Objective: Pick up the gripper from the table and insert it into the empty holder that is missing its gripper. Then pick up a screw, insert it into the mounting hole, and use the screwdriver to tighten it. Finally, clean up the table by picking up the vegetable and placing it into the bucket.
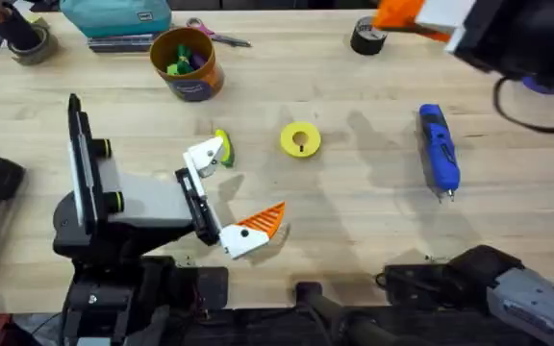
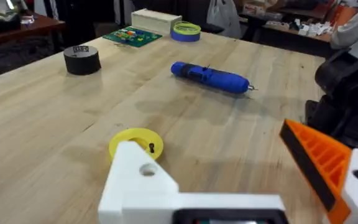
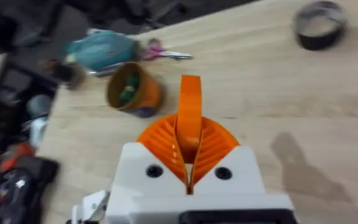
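Observation:
My right gripper [image 3: 190, 146] is raised over the table's far right [image 1: 407, 14] and is shut on the small orange ribbed gripper [image 3: 190, 102], which stands upright between its pads. My left gripper [image 1: 234, 190] is open at the near left. Its far finger is the bare white holder [image 1: 204, 154] [image 2: 143, 180] with an open mounting hole, and its near finger [image 1: 258, 223] carries an orange pad. The yellow vegetable [image 1: 222, 142] with a green end lies just behind the holder, partly hidden. The blue screwdriver [image 1: 439, 149] [image 2: 210, 78] lies at the right. The orange bucket [image 1: 187, 62] [image 3: 132, 93] stands at the back left.
A yellow ring disc [image 1: 300, 139] [image 2: 135, 142] with a small dark pin at its centre lies mid-table. A black tape roll [image 1: 367, 37] [image 2: 82, 60] sits at the back. Scissors [image 1: 221, 37] and a teal pouch [image 1: 123, 17] lie behind the bucket.

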